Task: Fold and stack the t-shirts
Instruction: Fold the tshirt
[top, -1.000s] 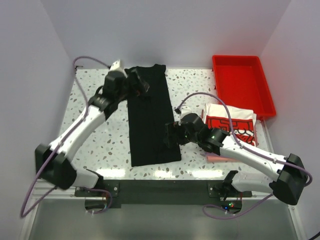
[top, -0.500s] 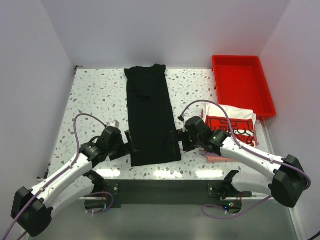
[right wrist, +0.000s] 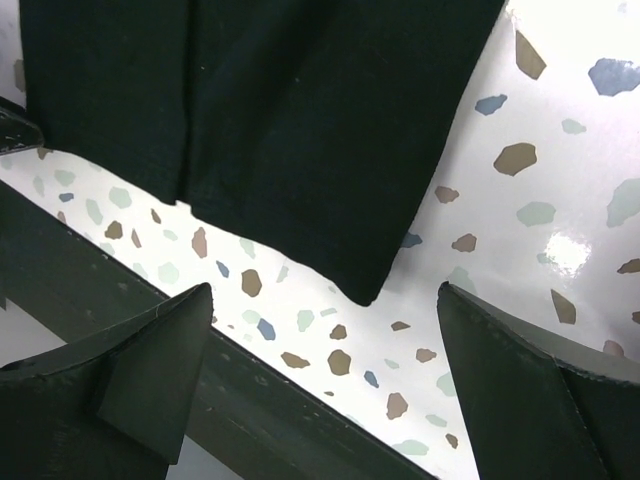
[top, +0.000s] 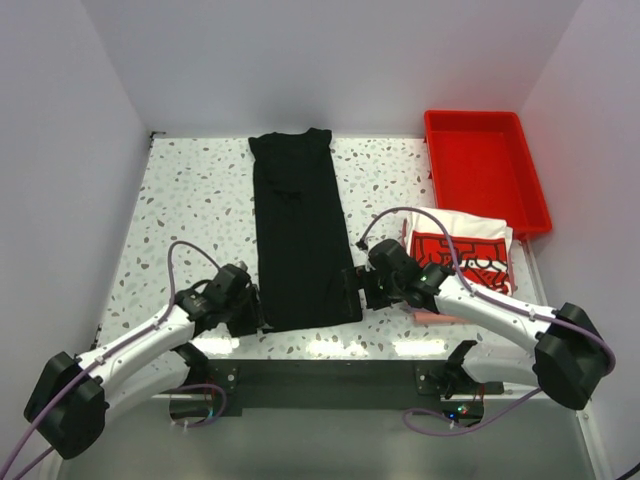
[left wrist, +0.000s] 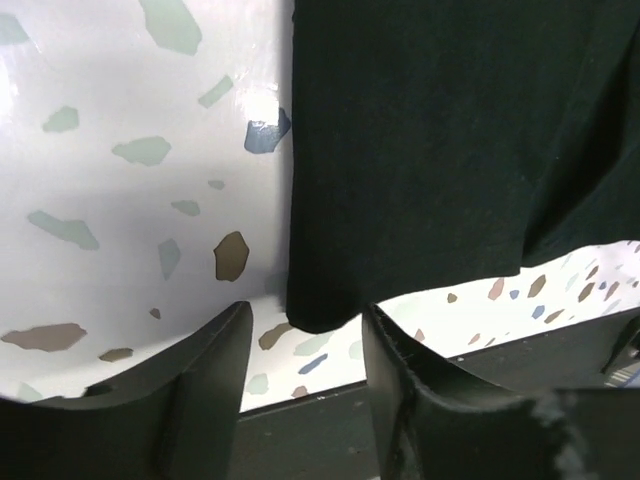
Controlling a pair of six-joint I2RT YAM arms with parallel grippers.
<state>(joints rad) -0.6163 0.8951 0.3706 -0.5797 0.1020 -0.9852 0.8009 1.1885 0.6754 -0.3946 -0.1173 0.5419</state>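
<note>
The black t-shirt (top: pixel 298 235) lies flat in the middle of the speckled surface (top: pixel 190 200), folded into a long narrow strip that runs from the far edge almost to the near edge. Its sleeves are tucked in, and a lengthwise fold line shows in the right wrist view. The strip's two near corners each sit in front of a pincer. The left pincer (top: pixel 256 306) is at the near left corner with its jaws apart. In the left wrist view its two dark fingers (left wrist: pixel 205 385) stand on either side of the rounded corner of the cloth, which lies in the gap between them; whether they touch it cannot be told. The right pincer (top: pixel 356 290) is at the near right corner, spread wide. In its wrist view the fingers (right wrist: pixel 150 375) are well apart, the cloth corner lies ahead of the gap, and bare surface shows between them. Neither pincer grips anything. To the right, beyond the right arm, the white t-shirt (top: pixel 465 250) with its red-and-black print lies folded near the right edge, and a pinkish cloth edge (top: pixel 435 317) shows beside the arm just nearer than it. The red tray (top: pixel 485 125) sits in the far right corner, just beyond the white shirt.
</note>
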